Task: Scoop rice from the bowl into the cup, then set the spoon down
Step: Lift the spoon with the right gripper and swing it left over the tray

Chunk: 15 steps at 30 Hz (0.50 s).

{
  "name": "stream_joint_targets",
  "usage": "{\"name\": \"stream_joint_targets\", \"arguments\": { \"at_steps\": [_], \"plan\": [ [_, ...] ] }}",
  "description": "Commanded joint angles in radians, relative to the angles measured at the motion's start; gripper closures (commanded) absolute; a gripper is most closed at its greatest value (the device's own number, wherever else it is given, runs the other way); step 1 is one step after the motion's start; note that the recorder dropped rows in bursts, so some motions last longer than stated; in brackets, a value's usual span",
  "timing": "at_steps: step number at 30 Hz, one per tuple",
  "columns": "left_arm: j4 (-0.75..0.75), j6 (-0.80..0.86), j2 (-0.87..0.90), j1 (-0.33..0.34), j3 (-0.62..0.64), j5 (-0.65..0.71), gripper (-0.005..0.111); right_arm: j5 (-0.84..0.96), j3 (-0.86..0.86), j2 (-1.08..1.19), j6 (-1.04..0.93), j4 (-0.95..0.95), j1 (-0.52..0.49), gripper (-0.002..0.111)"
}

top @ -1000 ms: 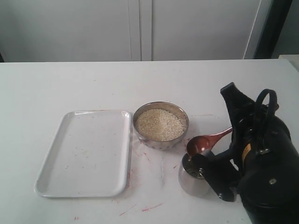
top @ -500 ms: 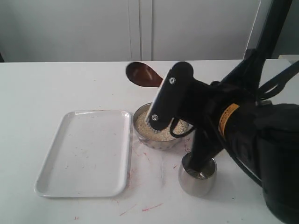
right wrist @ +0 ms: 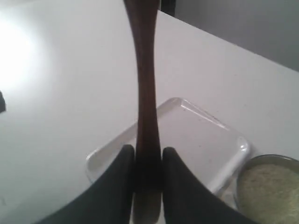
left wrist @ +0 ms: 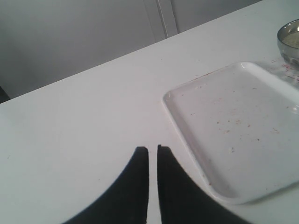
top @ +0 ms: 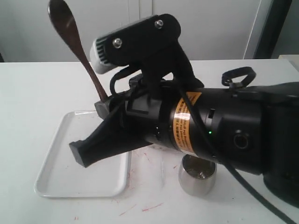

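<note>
Right end effector (right wrist: pixel 147 156) pinching low end of slim dark reddish-brown wooden spoon (top: pixel 70 28). Handle steep, oval scoop end up & looks empty, high over white rectangular tray (top: pixel 56 177). Prob. the set-down step, w/ tray the likely landing spot. Small polished steel cup (top: pixel 196 179) stands on white desk (top: pixel 37 84) under the arm; contents unclear. Wide shiny metal bowl (right wrist: pixel 264 158) sits just beside tray, off-white rice grains (right wrist: pixel 271 186) inside. Left end effector (left wrist: pixel 153 151): fingers nearly pressed together, holding nothing, low over desk on tray's side away from bowl. Prob. parked clear of the work.
</note>
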Motion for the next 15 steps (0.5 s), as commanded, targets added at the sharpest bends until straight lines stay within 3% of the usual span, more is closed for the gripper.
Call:
{"name": "stream_joint_targets", "arguments": {
  "at_steps": [1, 10, 15],
  "plan": [
    [-0.005, 0.002, -0.001, -0.003, -0.003, -0.006, 0.092, -0.014, -0.008, 0.014, 0.196, -0.003, 0.000, 0.108],
    [-0.005, 0.002, -0.001, -0.003, -0.003, -0.006, 0.092, -0.118, -0.009, 0.065, 0.585, -0.003, 0.000, 0.108],
    [-0.005, 0.002, -0.001, -0.003, -0.003, -0.006, 0.092, -0.159, -0.011, 0.122, 0.689, -0.003, -0.028, 0.108]
  ]
}}
